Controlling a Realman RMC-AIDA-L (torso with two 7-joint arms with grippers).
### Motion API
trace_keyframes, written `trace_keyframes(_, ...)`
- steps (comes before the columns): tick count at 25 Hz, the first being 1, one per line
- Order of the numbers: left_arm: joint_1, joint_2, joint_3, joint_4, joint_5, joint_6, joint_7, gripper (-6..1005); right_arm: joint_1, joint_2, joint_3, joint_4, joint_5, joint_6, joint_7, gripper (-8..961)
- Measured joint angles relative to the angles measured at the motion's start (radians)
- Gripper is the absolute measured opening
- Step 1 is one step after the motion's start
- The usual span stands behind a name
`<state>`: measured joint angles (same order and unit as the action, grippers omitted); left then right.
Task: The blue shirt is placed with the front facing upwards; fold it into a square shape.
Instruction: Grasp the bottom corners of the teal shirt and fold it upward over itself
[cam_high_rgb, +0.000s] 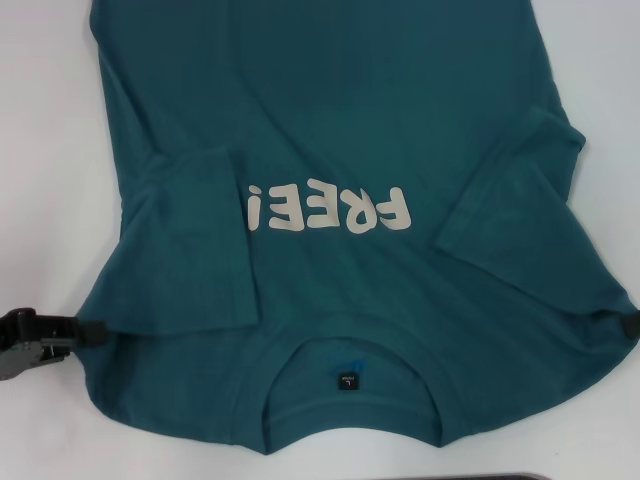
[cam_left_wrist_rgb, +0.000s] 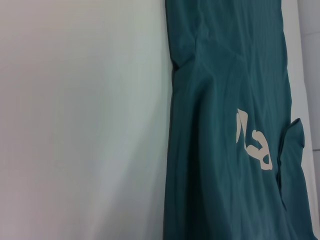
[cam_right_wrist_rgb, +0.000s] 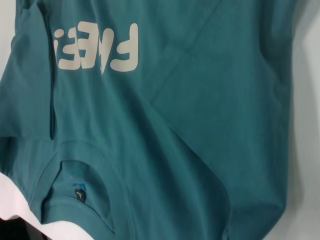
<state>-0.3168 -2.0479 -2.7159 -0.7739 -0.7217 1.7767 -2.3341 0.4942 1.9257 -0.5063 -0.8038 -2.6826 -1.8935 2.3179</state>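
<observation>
The shirt (cam_high_rgb: 340, 150) lies front up on a plain white surface (cam_high_rgb: 45, 150), collar toward the robot, both sleeves folded in over the chest beside the cream lettering (cam_high_rgb: 328, 211); the surface shows bare on either side; the left pincer (cam_high_rgb: 88, 333) sits at the shirt's left shoulder edge, the right pincer (cam_high_rgb: 627, 326) at the right shoulder edge; the right one grips cloth; whether the left one does cannot be told.
</observation>
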Motion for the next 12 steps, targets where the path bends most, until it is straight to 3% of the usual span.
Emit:
trace_keyframes(1,0.000,0.000,0.000,0.000,0.000,0.001,0.002,423,0.000,0.000,0.000,0.000,0.000,0.000,-0.001,23)
trace_keyframes(4,0.003,0.000,0.001,-0.001,0.000,0.007,0.004,186,-0.001,-0.002,0.000,0.000,0.001,0.000,-0.003,23)
trace_keyframes(9,0.007,0.010,0.017,-0.004,0.001,0.045,0.011,33,-0.002,-0.004,-0.006,0.000,-0.002,-0.007,-0.003,23)
trace_keyframes(12,0.011,0.021,0.035,-0.007,0.003,0.069,0.013,35,-0.004,-0.007,-0.012,0.000,-0.017,-0.021,-0.005,23)
